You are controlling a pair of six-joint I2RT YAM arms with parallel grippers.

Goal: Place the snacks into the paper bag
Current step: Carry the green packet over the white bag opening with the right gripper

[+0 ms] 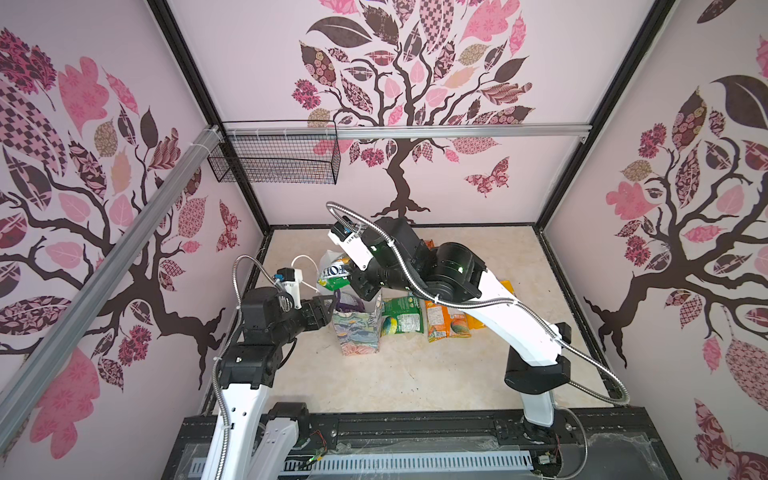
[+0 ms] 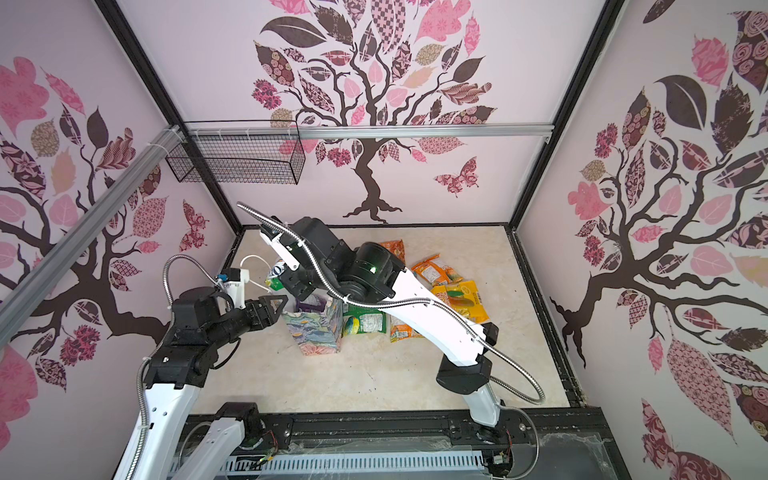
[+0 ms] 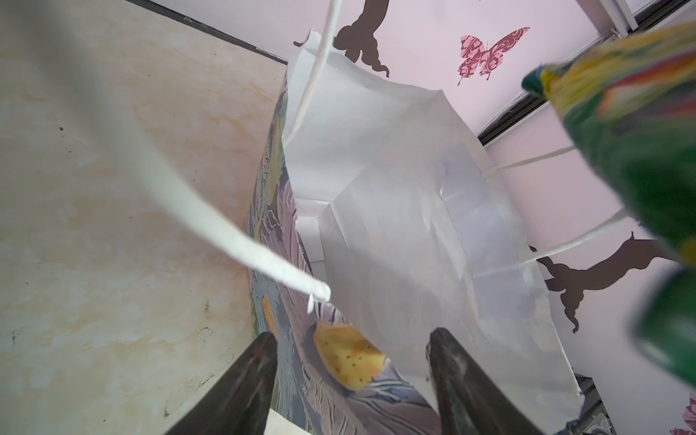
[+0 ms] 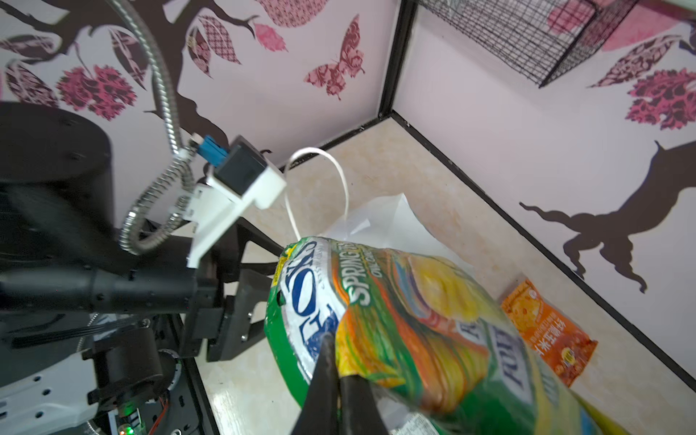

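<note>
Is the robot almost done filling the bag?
Not yet. A purple packet looks inside the paper bag. The right gripper holds a green Fox's packet near its mouth; the left gripper straddles its wall, open. A dark green packet, orange packets and a yellow packet wait on the table.

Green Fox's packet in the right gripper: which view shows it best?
Right wrist view: the green packet fills the frame, label readable, right gripper shut on its edge. In both top views the right arm hides most of it, beside the paper bag. The left wrist view catches only a blurred corner.
</note>
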